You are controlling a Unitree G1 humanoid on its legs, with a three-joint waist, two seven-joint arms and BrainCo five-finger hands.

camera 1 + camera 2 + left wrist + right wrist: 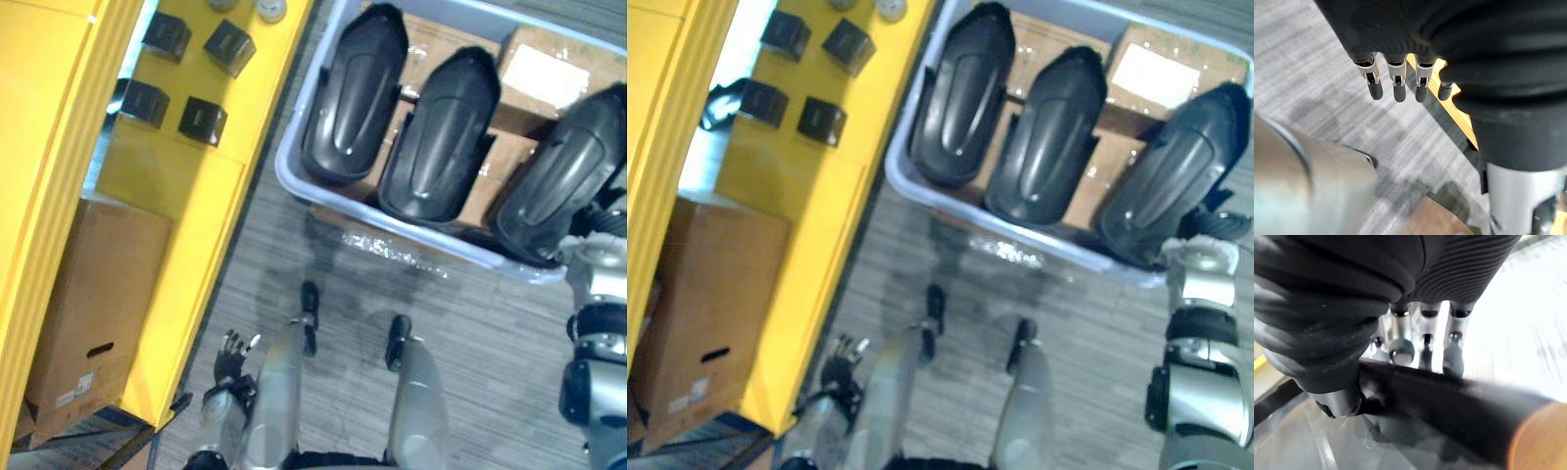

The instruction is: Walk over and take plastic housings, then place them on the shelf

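The right hand (1400, 333) is closing. Its fingers (1452, 360) are partly bent, and their dark tips touch the top edge of a black housing (1449, 401). The edge is between them and the thumb.

That housing lies in a pale bin (470, 252), with its near end right at the hand. It rests on cardboard boxes (544, 73) that sit inside the bin.

Further from the right hand, toward the robot's left, a middle housing (441, 137) lies beside the first one. Past that lies a far housing (358, 93). All three are side by side in the bin, long and dark and shiny, and all point the same way.

The left hand (1396, 83) hangs low at the robot's left side, well apart from the bin. It is open, with its fingers straight and loose, and it holds nothing. Under it is the grey floor (490, 333).

Just beside the left hand, on its outer side, stands the yellow shelf (186, 186). Four small black boxes (203, 119) sit on the shelf's top, well ahead of the hand. A big brown box (93, 284) sits lower down in the shelf, further out from the hand.
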